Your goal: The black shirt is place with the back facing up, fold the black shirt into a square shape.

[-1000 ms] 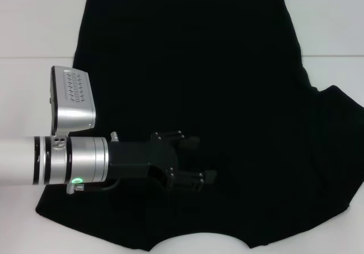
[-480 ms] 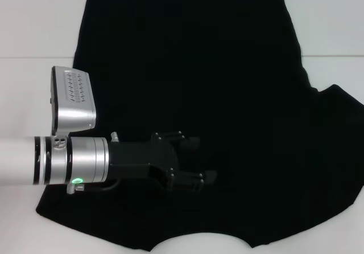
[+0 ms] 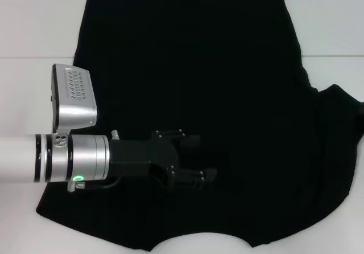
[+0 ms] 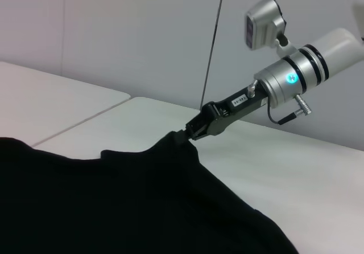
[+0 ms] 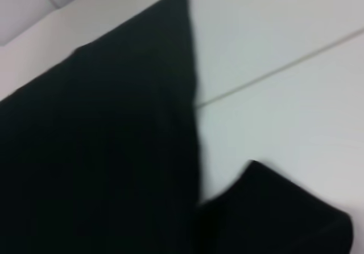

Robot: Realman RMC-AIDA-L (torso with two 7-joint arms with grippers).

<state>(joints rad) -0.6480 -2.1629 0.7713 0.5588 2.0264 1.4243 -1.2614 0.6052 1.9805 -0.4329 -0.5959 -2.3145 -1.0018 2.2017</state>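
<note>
The black shirt [image 3: 216, 94] is spread flat across the white table [image 3: 34, 32]. The left gripper [image 3: 202, 160] is held open over it. The right gripper [image 4: 190, 133] is clamped on the right sleeve. The sleeve could slip out if pulled too fast.

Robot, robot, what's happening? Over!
Left gripper over plain black fabric T-shirt. Right gripper pinching its sleeve edge, lifted. Nothing in the way.
</note>
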